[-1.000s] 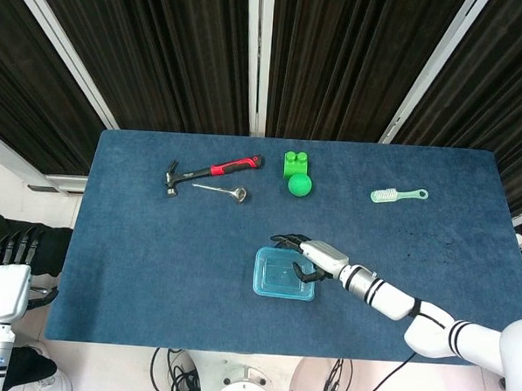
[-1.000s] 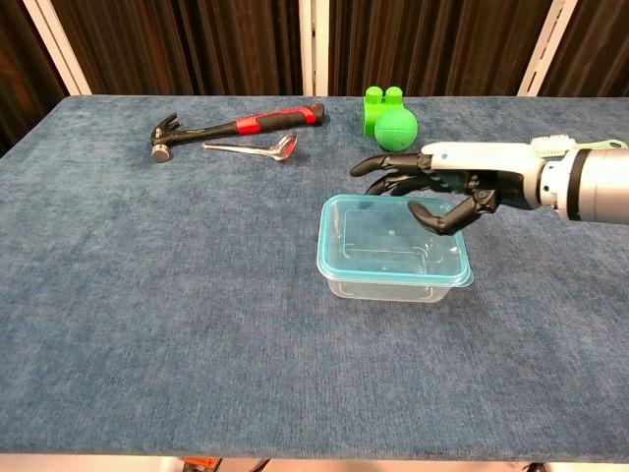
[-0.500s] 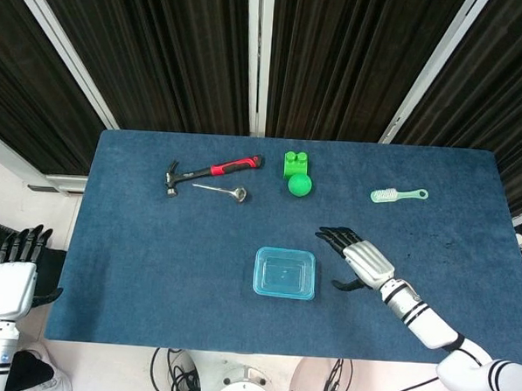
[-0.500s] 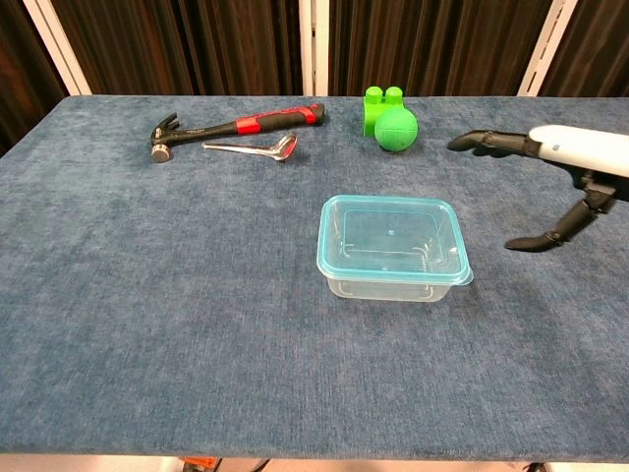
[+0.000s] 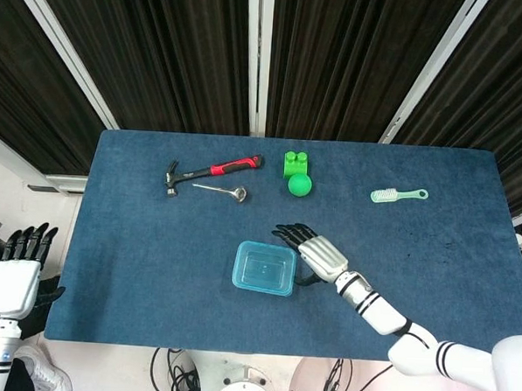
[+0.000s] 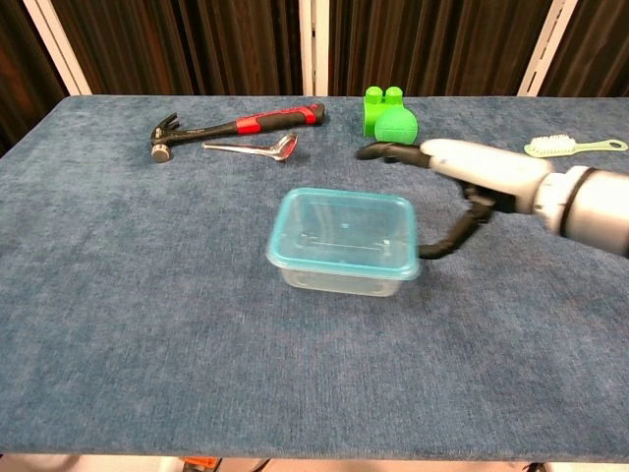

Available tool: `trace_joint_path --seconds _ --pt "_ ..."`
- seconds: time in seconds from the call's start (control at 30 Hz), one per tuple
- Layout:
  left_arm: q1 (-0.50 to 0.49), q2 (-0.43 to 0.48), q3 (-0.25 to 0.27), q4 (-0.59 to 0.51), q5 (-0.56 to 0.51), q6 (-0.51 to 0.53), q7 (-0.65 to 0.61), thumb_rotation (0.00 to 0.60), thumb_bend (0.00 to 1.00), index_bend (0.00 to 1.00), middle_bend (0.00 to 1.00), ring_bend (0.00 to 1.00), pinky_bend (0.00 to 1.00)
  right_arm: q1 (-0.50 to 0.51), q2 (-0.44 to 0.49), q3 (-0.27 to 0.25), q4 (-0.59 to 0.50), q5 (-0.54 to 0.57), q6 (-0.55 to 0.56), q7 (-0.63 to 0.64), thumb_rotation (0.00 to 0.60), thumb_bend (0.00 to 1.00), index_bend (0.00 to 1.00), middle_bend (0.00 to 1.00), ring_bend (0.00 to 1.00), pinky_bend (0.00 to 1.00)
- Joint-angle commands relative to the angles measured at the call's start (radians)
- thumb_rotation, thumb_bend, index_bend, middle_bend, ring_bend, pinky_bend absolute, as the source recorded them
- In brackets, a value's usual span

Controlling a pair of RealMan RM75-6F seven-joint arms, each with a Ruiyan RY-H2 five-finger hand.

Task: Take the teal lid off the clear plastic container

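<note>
While lidded, container beside right hand

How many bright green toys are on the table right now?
2: a green block at the back of the table, and a green ball touching its front. None seem hidden.

The right hand hides whether its fingers touch the container.
</note>
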Motion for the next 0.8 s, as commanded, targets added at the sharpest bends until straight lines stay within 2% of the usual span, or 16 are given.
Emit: trace_joint_path --seconds 0.03,0.13,0.2,0.33,0.47,0.53,0.67,0.8 --pt "-0.041 0.009 -0.013 -0.016 0.017 -0.04 0.014 0.6 0.0 0.01 0.0 0.0 0.0 0.031 -0.039 0.025 0.027 0.016 -0.031 -0.003 0.6 0.12 0.0 0.0 0.0 0.0" --pt "-0.096 0.017 -0.028 -0.043 0.021 -0.109 0.029 0.6 0.0 0.01 0.0 0.0 0.0 0.041 -0.038 0.032 0.022 0.026 -0.042 -0.029 0.6 0.12 0.0 0.0 0.0 0.0" --pt "-0.15 0.018 -0.041 -0.063 0.027 -0.177 0.037 0.6 0.0 0.01 0.0 0.0 0.0 0.034 0.001 0.023 -0.012 0.022 -0.033 -0.058 0.6 0.12 0.0 0.0 0.0 0.0" --pt "-0.263 -0.001 -0.063 -0.087 0.049 -0.314 0.006 0.6 0.0 0.01 0.0 0.0 0.0 -0.018 0.138 0.008 -0.13 0.023 0.036 -0.115 0.6 0.13 0.0 0.0 0.0 0.0" --pt "-0.395 -0.053 -0.091 -0.086 0.05 -0.468 -0.023 0.6 0.0 0.01 0.0 0.0 0.0 -0.101 0.283 0.013 -0.268 0.021 0.175 -0.177 0.6 0.13 0.0 0.0 0.0 0.0" --pt "-0.442 -0.077 -0.107 -0.087 0.016 -0.529 -0.007 0.6 0.0 0.01 0.0 0.0 0.0 -0.129 0.331 0.014 -0.317 0.009 0.229 -0.198 0.6 0.13 0.0 0.0 0.0 0.0" --pt "-0.52 -0.131 -0.135 -0.108 -0.12 -0.633 0.066 0.6 0.0 0.01 0.0 0.0 0.0 -0.182 0.392 0.01 -0.386 -0.025 0.325 -0.257 0.6 0.13 0.0 0.0 0.0 0.0" --pt "-0.573 -0.171 -0.139 -0.138 -0.23 -0.671 0.15 0.6 0.0 0.01 0.0 0.0 0.0 -0.204 0.409 -0.001 -0.403 -0.045 0.349 -0.269 0.6 0.13 0.0 0.0 0.0 0.0"
